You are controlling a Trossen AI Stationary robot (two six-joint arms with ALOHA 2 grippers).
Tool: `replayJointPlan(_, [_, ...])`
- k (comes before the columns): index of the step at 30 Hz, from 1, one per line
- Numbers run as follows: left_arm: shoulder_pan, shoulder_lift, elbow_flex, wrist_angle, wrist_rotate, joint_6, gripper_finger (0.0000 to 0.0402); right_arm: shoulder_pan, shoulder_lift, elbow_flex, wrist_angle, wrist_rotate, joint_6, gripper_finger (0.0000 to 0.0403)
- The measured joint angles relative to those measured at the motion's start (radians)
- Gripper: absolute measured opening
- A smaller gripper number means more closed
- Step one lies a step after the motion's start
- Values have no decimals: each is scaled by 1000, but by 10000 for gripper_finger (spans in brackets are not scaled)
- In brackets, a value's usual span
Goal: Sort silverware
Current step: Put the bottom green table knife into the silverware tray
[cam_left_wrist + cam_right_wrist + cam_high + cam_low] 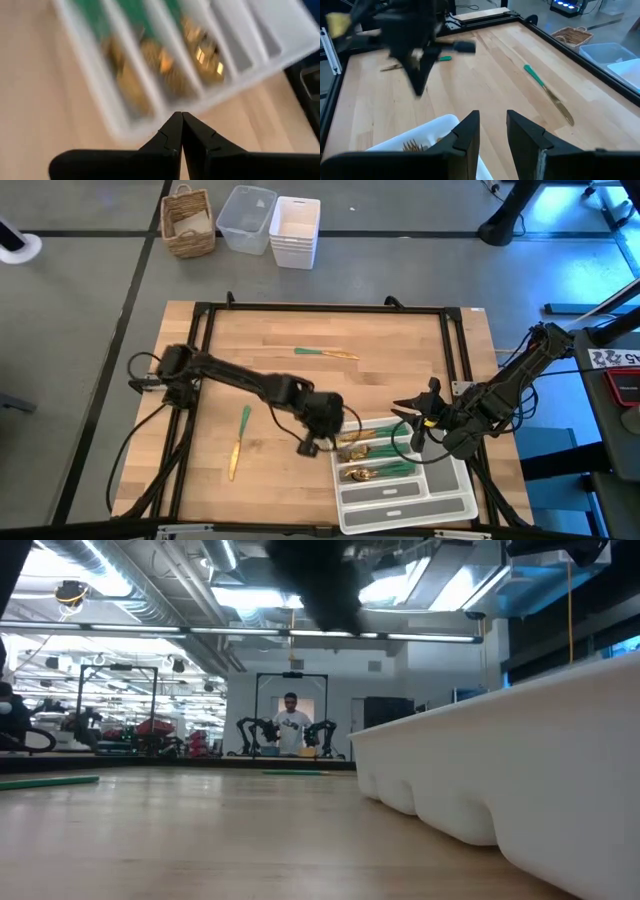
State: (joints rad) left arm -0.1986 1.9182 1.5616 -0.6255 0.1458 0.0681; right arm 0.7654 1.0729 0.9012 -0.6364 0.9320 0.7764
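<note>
The silverware has gold heads and green handles. One knife (325, 354) lies flat on the far part of the table, also seen in the right wrist view (547, 92). Another piece (238, 442) lies left of the white tray (455, 505). Several pieces (375, 470) lie in the tray's compartments (165, 60). My left gripper (318, 428) hovers over the tray's left end with its fingers shut (181, 120) and holding nothing. My right gripper (415, 418) is open (492, 125) above the tray's far right corner, holding nothing.
A black frame (320, 308) borders the wooden table. Beyond its far edge stand a wicker basket (188, 222) and plastic bins (272, 225). In the low view the tray's wall (520, 770) fills the right side, and a person stands far off in the room (290, 725).
</note>
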Motion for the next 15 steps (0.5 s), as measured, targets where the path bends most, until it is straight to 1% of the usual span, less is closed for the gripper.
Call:
replayJointPlan(4, [15, -71, 0, -260, -3, -79, 1, 0, 0, 0, -1, -1, 0, 98])
replayJointPlan(6, [3, -98, 0, -386, -9, -169, 1, 0, 0, 0, -1, -4, 0, 98])
replayJointPlan(8, [-22, -116, -2, -493, -45, -287, 1, 0, 0, 0, 0, -6, 0, 98])
replayJointPlan(11, [-70, -140, -44, -582, -94, -455, 1, 0, 0, 0, -1, -9, 0, 98])
replayJointPlan(15, [-142, -189, -143, -594, -96, -693, 1, 0, 0, 0, -1, -9, 0, 98])
